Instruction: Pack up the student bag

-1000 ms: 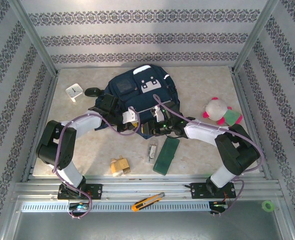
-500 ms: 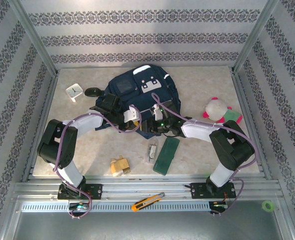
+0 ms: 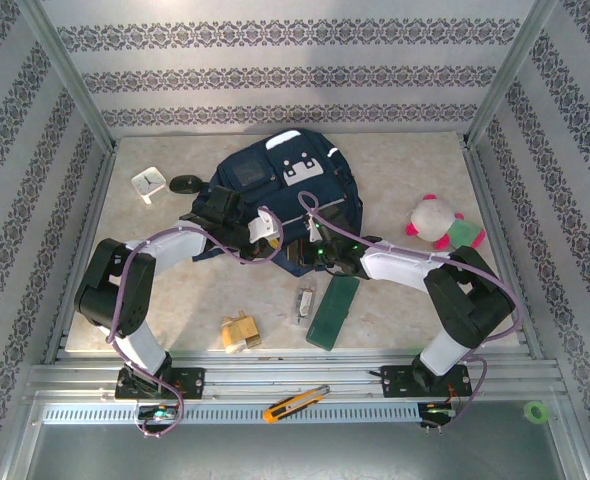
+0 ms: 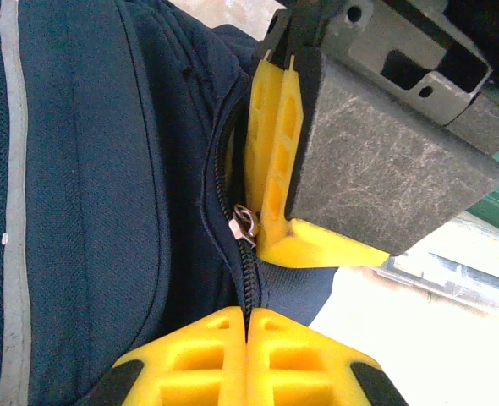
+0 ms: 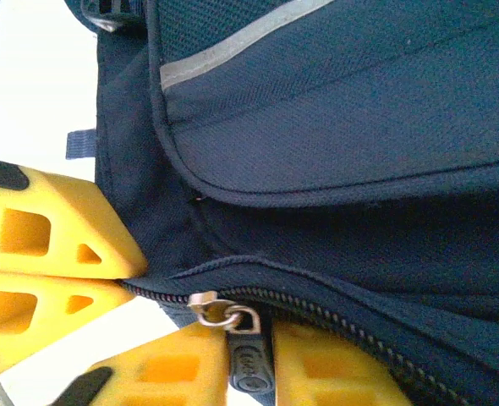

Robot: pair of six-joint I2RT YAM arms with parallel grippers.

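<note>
1. So the student bag (image 3: 275, 185) lay flat at the back-middle of the tabletop (image 3: 405, 165).
2. Left tool (image 4: 248, 338) was pressed together, pinching the bag's zipper seam (image 4: 248, 283) at its near edge.
3. Right tool (image 5: 245, 359) sat just beside it, closing on the zipper pull (image 5: 248, 378).

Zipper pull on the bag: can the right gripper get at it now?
Likely yes: the right gripper is closing on the zipper pull; the left gripper pinches the student bag beside it.
</note>
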